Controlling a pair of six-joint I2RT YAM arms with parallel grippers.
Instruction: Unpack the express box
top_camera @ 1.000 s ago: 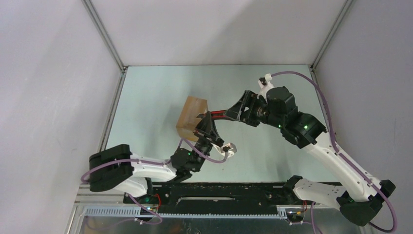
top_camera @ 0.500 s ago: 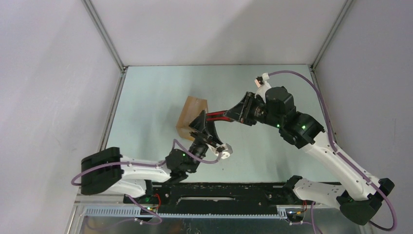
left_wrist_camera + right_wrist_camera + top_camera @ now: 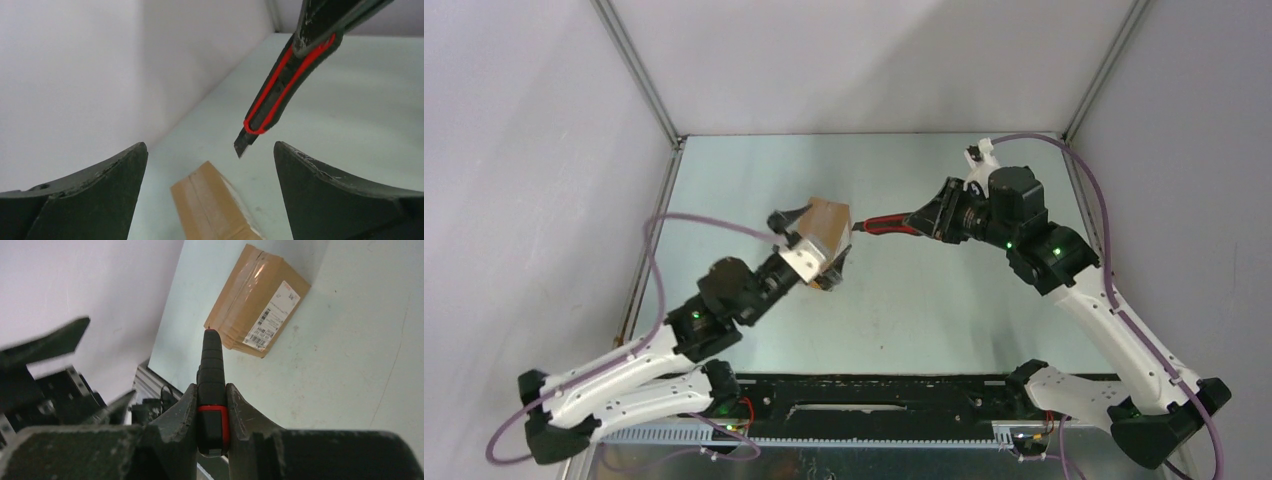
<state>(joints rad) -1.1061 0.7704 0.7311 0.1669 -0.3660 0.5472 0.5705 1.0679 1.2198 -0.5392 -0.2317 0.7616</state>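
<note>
The express box, a brown carton, lies on the table left of centre. Its white label faces up on one side, and tape runs along its top. My left gripper hangs open over the box's near end, its fingers spread wide with nothing between them. My right gripper is shut on the handle of a red-and-black utility knife. The knife points at the box, and its blade tip hangs in the air just short of the carton.
White enclosure walls close in the pale green table on three sides. A metal frame post runs along the left edge. The arm bases and a black rail sit at the near edge.
My left gripper opened, let go of the knife and swung left and back over the box. My right gripper closed on the knife handle and drew it slightly right.
</note>
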